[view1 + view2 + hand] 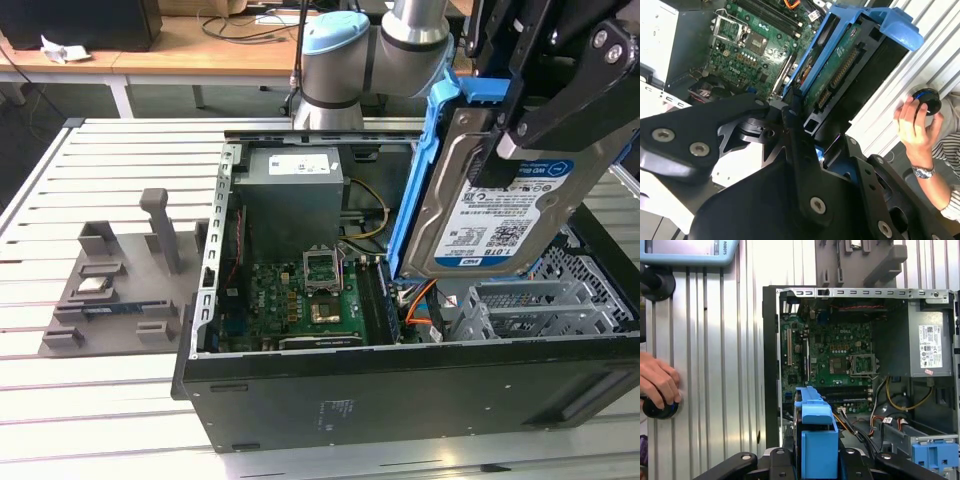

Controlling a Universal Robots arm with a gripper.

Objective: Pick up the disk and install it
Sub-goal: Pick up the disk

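Disk (488, 222) (blue-framed) clamped in the hand (503, 150), tilted, above open computer case (400, 400)

Your computer case (400, 400) lies open on the bench (100, 160), with the power supply (295, 200) in its far end and the motherboard (300, 300) just in front of it in the exterior view. The disk (490, 215), clamped in the hand (505, 135), hangs tilted above the case's drive cage (540, 300) at the exterior view's right. At the exterior view's left, a parts fixture (110, 280) sits on the bench beside the case.
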